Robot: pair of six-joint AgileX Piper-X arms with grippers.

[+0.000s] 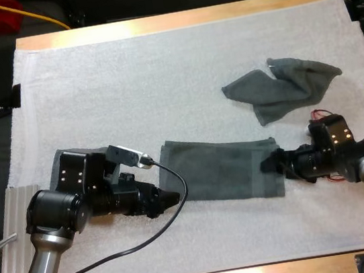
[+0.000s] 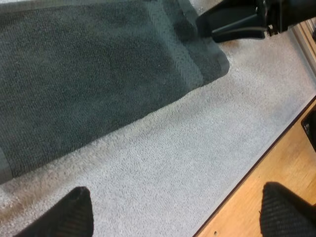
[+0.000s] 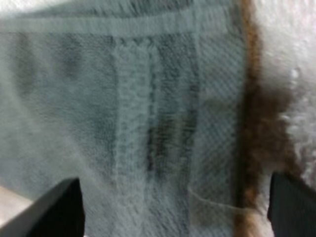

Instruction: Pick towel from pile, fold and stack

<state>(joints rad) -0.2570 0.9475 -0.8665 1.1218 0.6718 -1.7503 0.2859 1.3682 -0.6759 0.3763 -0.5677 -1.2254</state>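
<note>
Left gripper point(image 1: 171, 197) hovers at the flat towel point(image 1: 217, 170), left end, fingers spread wide and gripping nothing. Right gripper point(image 1: 268, 163) sits at the opposite end, fingers parted too, empty over the hem. Crumpled towel point(image 1: 282, 87) lies apart, farther back on the white mat point(image 1: 128, 90).

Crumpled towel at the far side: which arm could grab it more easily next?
Probably the right. The crumpled towel lies just beyond the right gripper, whose fingers stand open at the flat towel's end. The left gripper sits at that towel's opposite end, farther away.
</note>
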